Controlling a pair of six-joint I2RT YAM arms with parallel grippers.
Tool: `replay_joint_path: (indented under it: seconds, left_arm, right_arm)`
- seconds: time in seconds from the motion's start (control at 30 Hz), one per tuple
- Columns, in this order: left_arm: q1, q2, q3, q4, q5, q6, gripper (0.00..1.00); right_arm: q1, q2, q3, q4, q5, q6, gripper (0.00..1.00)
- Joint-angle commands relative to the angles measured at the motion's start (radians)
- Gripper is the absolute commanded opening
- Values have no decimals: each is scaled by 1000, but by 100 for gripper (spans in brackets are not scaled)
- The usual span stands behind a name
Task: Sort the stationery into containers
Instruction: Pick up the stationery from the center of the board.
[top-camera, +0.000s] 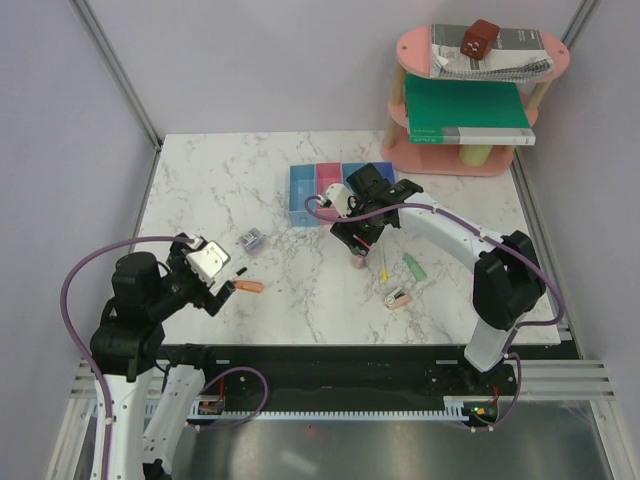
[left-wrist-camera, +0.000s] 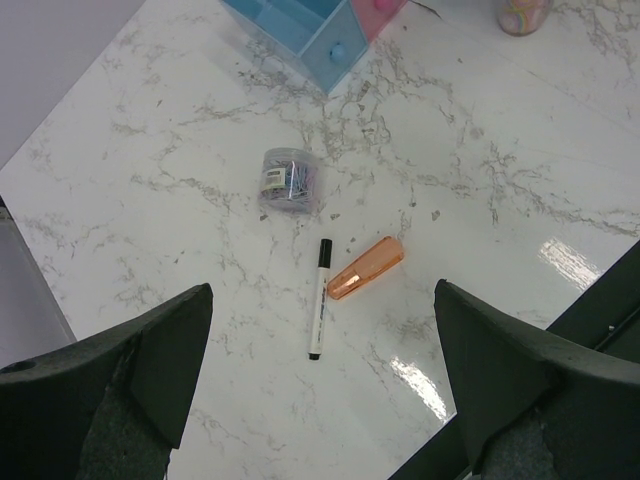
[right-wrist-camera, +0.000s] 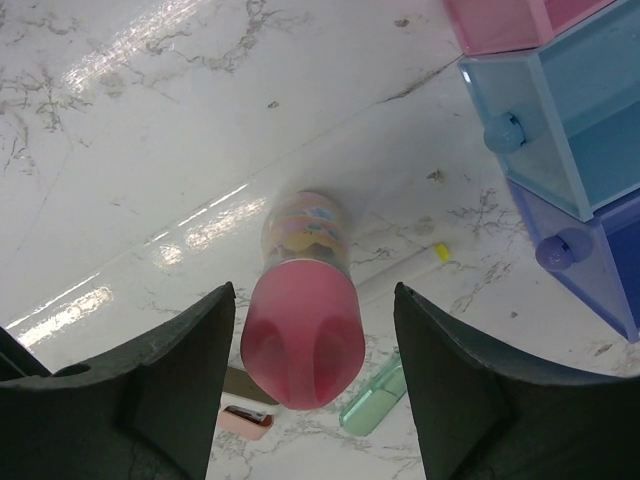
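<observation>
While the right gripper (right-wrist-camera: 312, 300) straddles the upright pink cylinder (right-wrist-camera: 302, 345), at 6 o'clock of the bins (top-camera: 302, 195), fingers apart and not gripping, an off-centre close could topple it onto the yellow pen (right-wrist-camera: 400, 272); left gripper (left-wrist-camera: 322, 290) hangs wide open over the orange stick (left-wrist-camera: 366, 268)

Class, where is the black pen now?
Left wrist view: the black pen lies on the left of the table, beside the orange stick, near the clear tub.

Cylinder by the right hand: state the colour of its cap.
The cap is pink, best seen in the right wrist view.
</observation>
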Motion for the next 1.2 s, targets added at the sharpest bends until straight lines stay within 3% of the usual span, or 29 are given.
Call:
replay_joint_path:
  seconds: [0.0, 0.2, 0.3, 0.33, 0.43, 0.57, 0.93, 1.17]
  left_arm:
    - [2, -21, -6, -8, -17, 8, 99]
    - [2, -28, -14, -9, -13, 11, 99]
    - [2, -31, -18, -9, -10, 6, 99]
    - [2, -32, -18, -8, -10, 6, 99]
    - [2, -38, -21, -9, -13, 6, 99]
    - [2, -49, -30, -9, -16, 8, 99]
    - [2, -58, -35, -9, -11, 3, 99]
    - [2, -74, -40, -11, -16, 2, 99]
  right_arm:
    - [2, 1, -11, 16, 25, 11, 71]
    - [4, -12, -8, 0, 54, 3, 67]
    - [2, -13, -11, -1, 63, 2, 54]
    - [4, -13, -13, -3, 63, 2, 42]
    - [4, -4, -7, -12, 63, 5, 23]
    - [4, -4, 22, -30, 56, 11, 9]
    - [-3, -4, 260, -124, 108, -17, 2]
    - [-79, 7, 338, -69, 145, -9, 2]
